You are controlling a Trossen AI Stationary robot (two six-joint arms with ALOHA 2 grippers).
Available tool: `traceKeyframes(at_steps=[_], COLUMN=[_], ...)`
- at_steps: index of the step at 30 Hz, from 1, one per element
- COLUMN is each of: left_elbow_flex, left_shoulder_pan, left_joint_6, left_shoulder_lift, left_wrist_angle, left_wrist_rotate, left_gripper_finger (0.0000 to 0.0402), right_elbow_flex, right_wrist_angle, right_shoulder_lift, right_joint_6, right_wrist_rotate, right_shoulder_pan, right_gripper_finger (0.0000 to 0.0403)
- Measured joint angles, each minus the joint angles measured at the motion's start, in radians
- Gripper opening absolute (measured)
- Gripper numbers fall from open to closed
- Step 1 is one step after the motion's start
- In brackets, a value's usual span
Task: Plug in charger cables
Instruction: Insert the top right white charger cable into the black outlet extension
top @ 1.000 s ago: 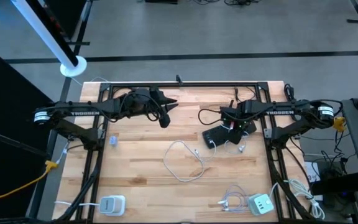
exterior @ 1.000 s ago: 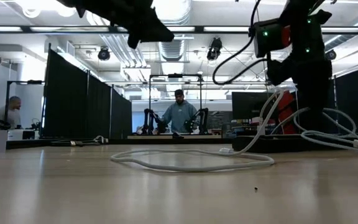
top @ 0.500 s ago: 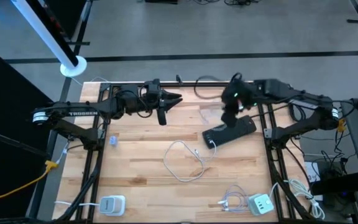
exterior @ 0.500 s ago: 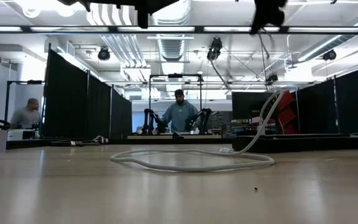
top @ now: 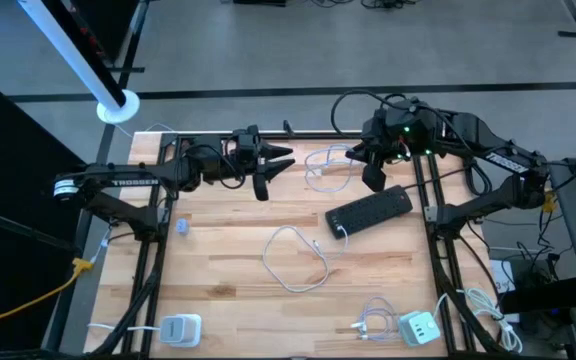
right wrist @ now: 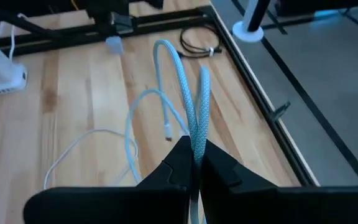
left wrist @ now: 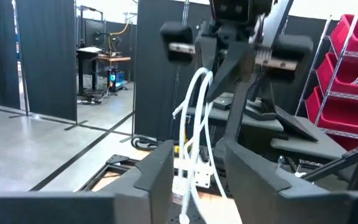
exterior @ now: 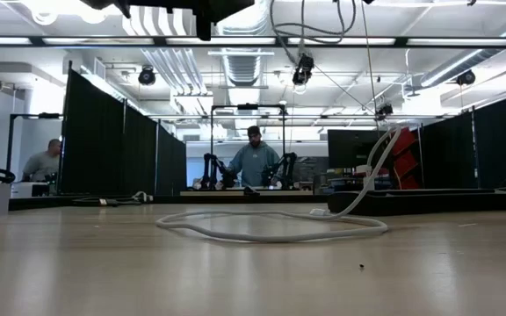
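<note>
My right gripper hangs high over the table's far right part, shut on a white braided charger cable. My left gripper is open, level, and points at that cable from the left; in the left wrist view its fingers frame the hanging strands. A second white cable lies looped mid-table, one end at the black power strip. More thin cables lie by the near right charger block. My right gripper pinches the white braided cable between its two fingers. Two strands run out side by side from the fingertips, so it holds a fold or two runs of the cable. The cable is lifted clear and its loops hang slack below the fingers.
The black power strip lies slanted under the right arm. A white charger block sits near the near left edge, and a small pale object at the left. A coiled black cable lies near the table's rim. A person stands in the room beyond.
My right gripper has risen from the power strip and swung toward the far edge and left, turning to face the left arm. It has carried the white cable off the table, which now hangs clear. My left gripper has shifted slightly right.
</note>
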Motion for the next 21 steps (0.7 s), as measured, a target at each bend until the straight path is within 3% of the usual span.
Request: traceKeyframes(at_steps=[5, 13, 21], left_elbow_flex=[0.000, 0.000, 0.050], left_shoulder_pan=[0.005, 0.020, 0.005], left_joint_6=[0.043, 0.073, 0.070], left_shoulder_lift=[0.052, 0.083, 0.177], left_wrist_angle=[-0.003, 0.009, 0.040], left_wrist_rotate=[-0.037, -0.049, 0.165], left_gripper_finger=[0.0173, 0.0180, 0.0157], right_elbow_flex=[0.000, -0.001, -0.002], right_wrist_angle=[0.004, 0.001, 0.015], right_shoulder_lift=[0.003, 0.004, 0.020], right_joint_6=[-0.018, -0.027, 0.020], right_wrist_rotate=[-0.163, -0.207, -0.203], right_shoulder_pan=[0.008, 0.075, 0.082], right_gripper_finger=[0.0001, 0.0001, 0.0001])
